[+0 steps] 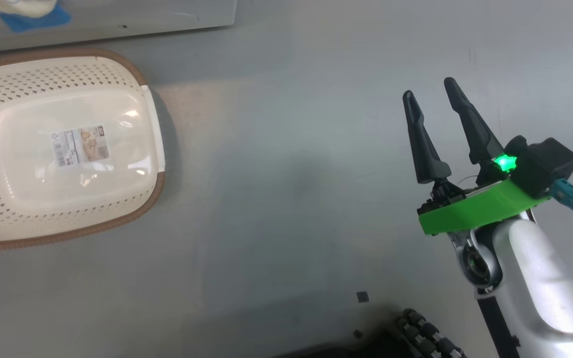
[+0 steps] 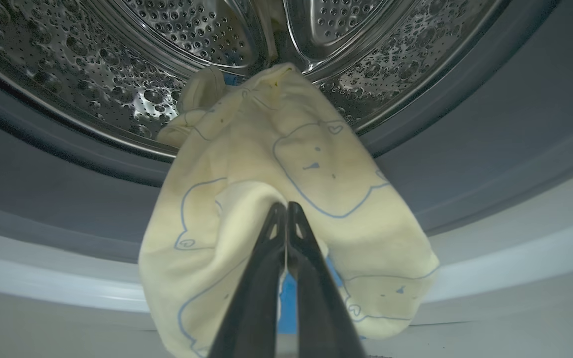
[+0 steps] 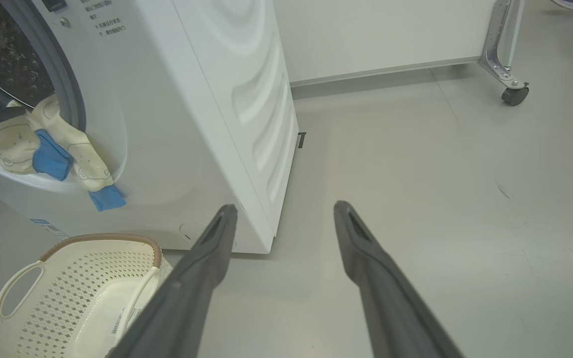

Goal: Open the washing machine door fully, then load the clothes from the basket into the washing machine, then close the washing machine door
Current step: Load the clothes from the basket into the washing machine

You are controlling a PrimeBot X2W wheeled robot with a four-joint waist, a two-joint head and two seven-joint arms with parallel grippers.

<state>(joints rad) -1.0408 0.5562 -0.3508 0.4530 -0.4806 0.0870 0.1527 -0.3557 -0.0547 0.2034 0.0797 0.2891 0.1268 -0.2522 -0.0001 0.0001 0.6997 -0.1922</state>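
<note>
Left gripper [image 2: 285,205] seemingly pinches cream, blue-outlined clothes [image 2: 246,164].

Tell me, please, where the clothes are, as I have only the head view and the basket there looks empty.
Observer: The clothes lie draped over the lower lip of the washing machine opening, part inside the drum and part hanging out.
Operator: Where is the left gripper, please?
Observer: The left gripper is at that opening, fingers shut, with its tips against a fold of the cream fabric.
Operator: Is anything hanging low?
Observer: Yes, a blue cloth piece hangs down the machine's white front, with the basket on the floor below.
</note>
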